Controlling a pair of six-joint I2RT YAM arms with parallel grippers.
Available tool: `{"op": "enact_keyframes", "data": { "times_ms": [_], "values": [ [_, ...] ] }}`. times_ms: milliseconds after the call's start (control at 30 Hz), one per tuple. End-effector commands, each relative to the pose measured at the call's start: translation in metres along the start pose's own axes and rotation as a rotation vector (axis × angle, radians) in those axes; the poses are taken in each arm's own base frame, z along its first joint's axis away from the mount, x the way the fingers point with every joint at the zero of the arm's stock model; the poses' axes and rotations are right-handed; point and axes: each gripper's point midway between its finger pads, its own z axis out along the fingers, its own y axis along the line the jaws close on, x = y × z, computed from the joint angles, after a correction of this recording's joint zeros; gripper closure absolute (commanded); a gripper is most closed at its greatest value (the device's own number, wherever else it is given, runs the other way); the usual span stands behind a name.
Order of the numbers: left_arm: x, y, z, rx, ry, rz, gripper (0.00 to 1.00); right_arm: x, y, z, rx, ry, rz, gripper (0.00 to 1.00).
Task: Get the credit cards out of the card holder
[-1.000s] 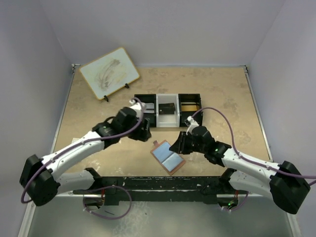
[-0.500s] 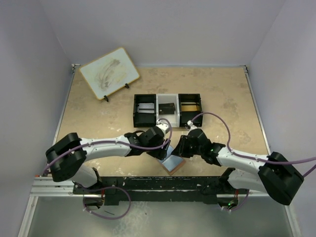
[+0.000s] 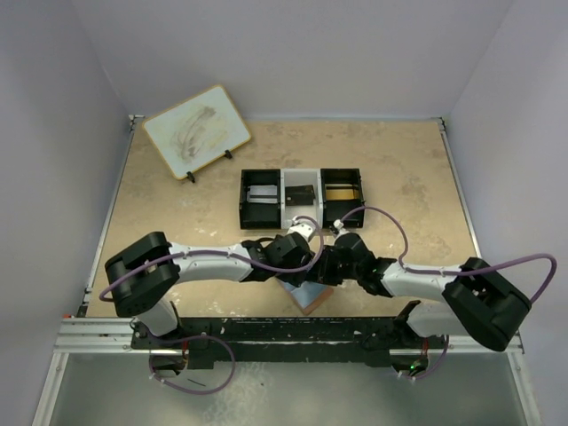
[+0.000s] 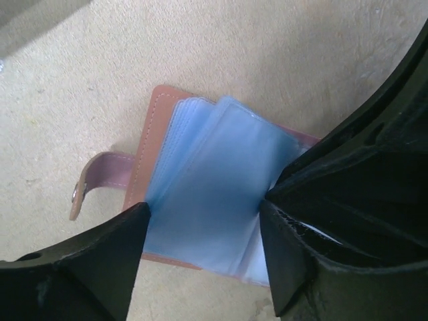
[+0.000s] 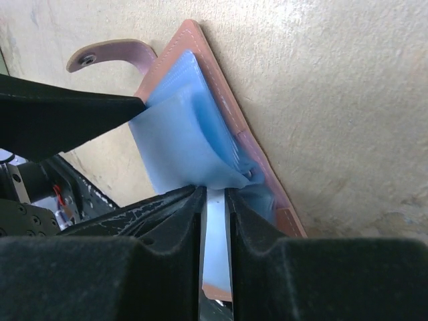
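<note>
1. The card holder [image 4: 159, 110] lies open on the surface near its front edge, with its blue sleeves [image 4: 207, 180] fanned up. I see no credit cards drawn free beside it, so I judge the pulling is mostly left to do.
2. My left gripper [image 4: 200, 207] stands apart, one finger on either side of the sleeves, holding the raised one by its side edges.
3. My right gripper [image 5: 214, 195] is pinched on a thin pale-blue sheet of the card holder near the holder's middle. I cannot tell whether it is a sleeve or a card.

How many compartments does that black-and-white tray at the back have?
3, side by side: a black left compartment, a white middle compartment and a black right compartment. None appears hidden.
</note>
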Motion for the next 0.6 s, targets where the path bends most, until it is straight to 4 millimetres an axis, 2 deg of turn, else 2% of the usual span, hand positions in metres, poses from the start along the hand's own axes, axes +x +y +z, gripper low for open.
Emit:
{"op": "enact_keyframes", "data": {
  "times_ms": [0,67,133,267,467,500,567],
  "values": [
    [0.036,0.009,0.016,-0.039,0.104,0.056,0.43,0.020,-0.037,0.007,0.133,0.060,0.012,0.79],
    [0.046,-0.001,0.016,0.020,0.125,0.045,0.57,0.024,-0.039,0.008,0.134,0.081,0.018,0.79],
    [0.049,-0.010,0.014,0.072,0.117,0.009,0.65,0.023,-0.038,0.011,0.140,0.080,0.028,0.79],
    [0.048,-0.019,0.006,0.130,0.074,-0.080,0.70,0.009,-0.039,0.014,0.184,0.050,-0.011,0.79],
    [0.035,-0.010,-0.008,0.074,-0.006,-0.208,0.71,-0.023,-0.030,0.012,0.232,-0.019,-0.145,0.76],
    [0.032,-0.007,-0.011,0.055,-0.030,-0.232,0.67,-0.029,-0.028,0.009,0.237,-0.027,-0.188,0.76],
    [0.021,0.001,-0.021,0.008,-0.088,-0.269,0.53,-0.044,-0.016,0.001,0.240,-0.065,-0.243,0.75]
  ]
}}
